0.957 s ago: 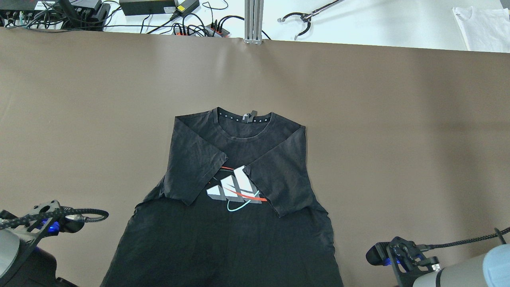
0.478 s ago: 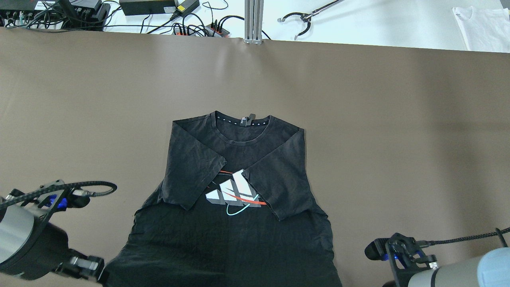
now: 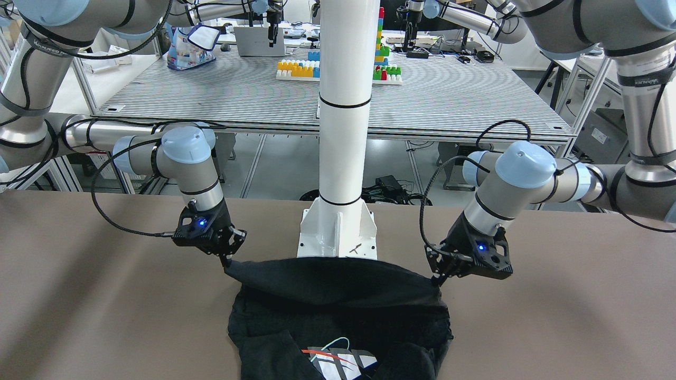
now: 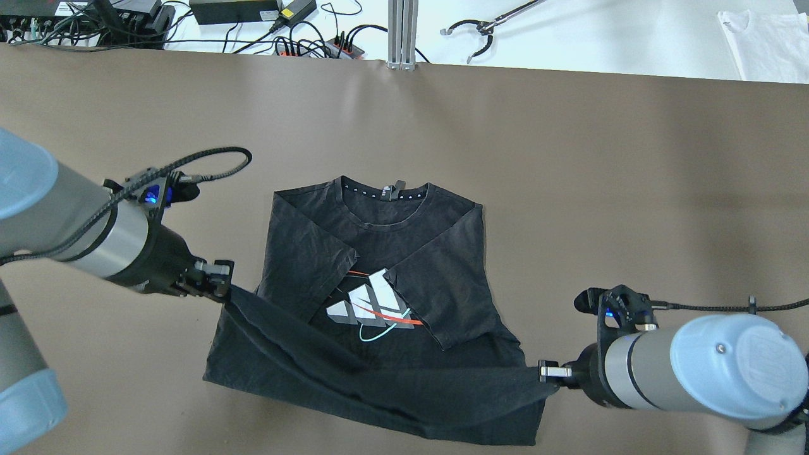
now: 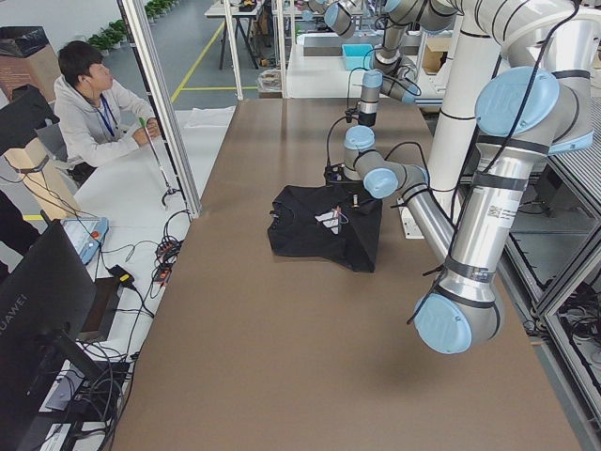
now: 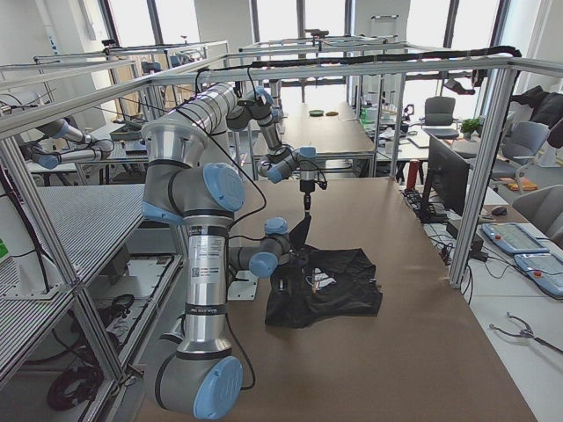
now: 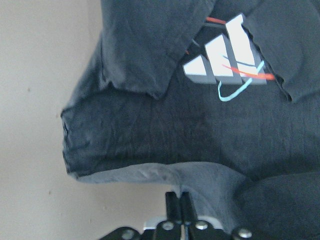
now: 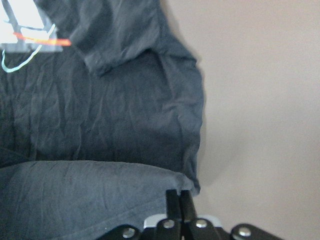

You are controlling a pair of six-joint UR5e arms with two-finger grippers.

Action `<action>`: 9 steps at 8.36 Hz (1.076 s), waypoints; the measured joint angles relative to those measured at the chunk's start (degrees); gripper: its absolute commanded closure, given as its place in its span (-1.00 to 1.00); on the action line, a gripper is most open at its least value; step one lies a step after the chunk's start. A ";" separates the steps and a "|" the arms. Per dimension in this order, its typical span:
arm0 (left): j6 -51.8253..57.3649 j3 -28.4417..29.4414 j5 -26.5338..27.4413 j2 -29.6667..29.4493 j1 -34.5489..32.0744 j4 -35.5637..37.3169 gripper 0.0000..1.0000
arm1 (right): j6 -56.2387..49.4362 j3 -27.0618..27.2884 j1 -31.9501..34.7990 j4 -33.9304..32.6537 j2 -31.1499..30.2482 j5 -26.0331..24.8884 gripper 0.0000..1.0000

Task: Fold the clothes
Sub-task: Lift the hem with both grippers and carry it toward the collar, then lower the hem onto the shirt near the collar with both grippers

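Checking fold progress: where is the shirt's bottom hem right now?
In the overhead view the hem hangs lifted between the left gripper and the right gripper, just below the logo.

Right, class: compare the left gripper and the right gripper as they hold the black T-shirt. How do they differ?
The left gripper sits farther out over the table, level with the logo; the right gripper sits nearer the robot, below the folded sleeves. Both grippers point almost straight down. Shared: both are shut on a corner of the black T-shirt hem, stretched between them.
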 measured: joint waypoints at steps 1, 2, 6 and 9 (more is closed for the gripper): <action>0.45 2.59 0.21 -1.16 -3.47 -0.03 1.00 | -0.08 -2.57 2.94 0.77 0.78 -0.73 1.00; 1.14 4.63 0.24 -1.78 -6.23 -0.08 1.00 | -0.10 -4.32 5.03 1.98 1.51 -1.24 1.00; 4.24 14.80 2.72 -7.21 -10.18 -0.42 1.00 | -0.50 -9.91 9.20 5.73 6.30 -2.59 1.00; 6.96 24.36 3.46 -11.50 -11.53 -2.17 1.00 | -0.83 -15.20 11.86 6.68 9.61 -2.85 1.00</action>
